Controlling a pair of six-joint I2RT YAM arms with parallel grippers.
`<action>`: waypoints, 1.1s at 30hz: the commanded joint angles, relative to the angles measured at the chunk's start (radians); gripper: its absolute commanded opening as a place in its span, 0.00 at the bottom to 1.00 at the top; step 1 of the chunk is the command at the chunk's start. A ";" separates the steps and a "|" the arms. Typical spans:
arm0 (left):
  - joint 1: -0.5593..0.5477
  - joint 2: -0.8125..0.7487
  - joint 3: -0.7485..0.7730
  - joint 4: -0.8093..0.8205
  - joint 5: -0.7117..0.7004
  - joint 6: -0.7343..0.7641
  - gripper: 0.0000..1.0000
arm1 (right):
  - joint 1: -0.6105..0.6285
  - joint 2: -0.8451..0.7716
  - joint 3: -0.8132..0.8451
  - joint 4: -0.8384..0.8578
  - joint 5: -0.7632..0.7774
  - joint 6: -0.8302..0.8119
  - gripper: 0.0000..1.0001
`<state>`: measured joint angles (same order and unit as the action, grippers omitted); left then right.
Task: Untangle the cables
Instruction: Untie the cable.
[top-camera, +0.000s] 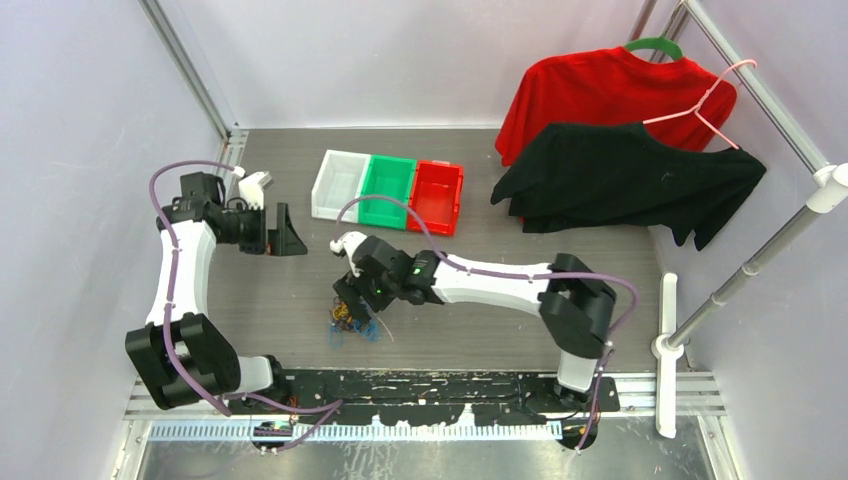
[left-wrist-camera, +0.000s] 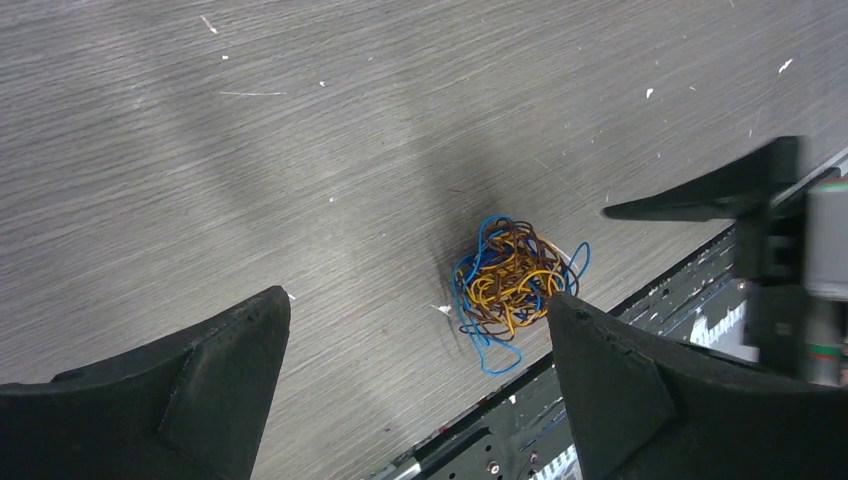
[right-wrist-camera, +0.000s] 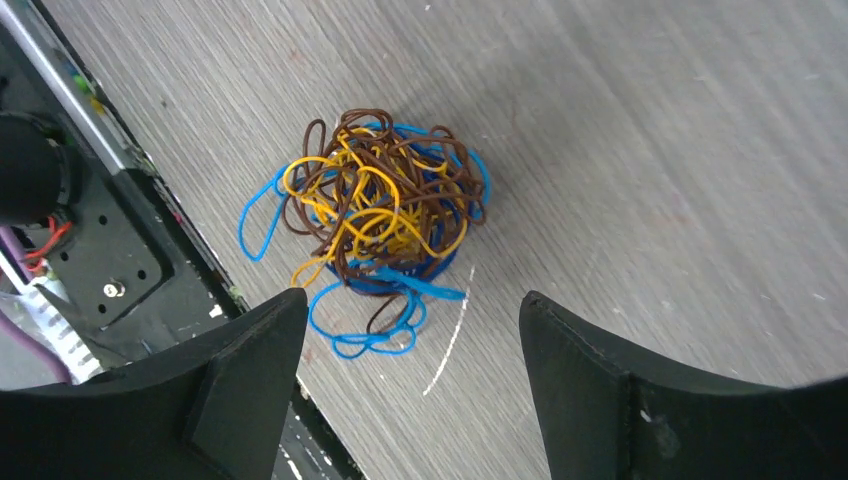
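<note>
The cables (top-camera: 352, 322) lie in one tight clump of blue, yellow-orange and brown wire on the grey table, near its front rail. In the right wrist view the cables (right-wrist-camera: 375, 215) rest just ahead of my right gripper (right-wrist-camera: 412, 300), which hangs open over them with nothing between its fingers. Blue loops trail toward the left finger. My right gripper (top-camera: 352, 300) sits right above the clump. My left gripper (top-camera: 285, 235) stands open and apart at the left. From the left wrist, the cables (left-wrist-camera: 515, 280) show beyond my empty left gripper (left-wrist-camera: 415, 305).
White (top-camera: 338, 183), green (top-camera: 388, 187) and red (top-camera: 437, 196) bins stand in a row at the back. A red shirt (top-camera: 600, 95) and black shirt (top-camera: 620, 175) hang at the right with a pink hanger (top-camera: 715, 105). The black base rail (right-wrist-camera: 120, 280) runs beside the clump.
</note>
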<state>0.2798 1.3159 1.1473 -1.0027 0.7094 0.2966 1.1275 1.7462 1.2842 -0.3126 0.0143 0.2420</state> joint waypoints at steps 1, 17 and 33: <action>0.007 -0.030 0.047 -0.012 0.036 0.009 1.00 | -0.005 0.102 0.081 0.008 -0.110 0.008 0.81; 0.004 -0.039 0.015 -0.003 0.071 0.012 1.00 | -0.135 0.084 0.070 0.031 -0.035 0.002 0.20; -0.085 -0.070 -0.043 -0.033 0.074 0.060 0.97 | -0.307 -0.056 -0.045 0.055 -0.305 0.101 0.62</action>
<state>0.2100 1.2804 1.1004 -1.0153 0.7486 0.3275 0.9070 1.7821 1.2499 -0.3134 -0.1520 0.2974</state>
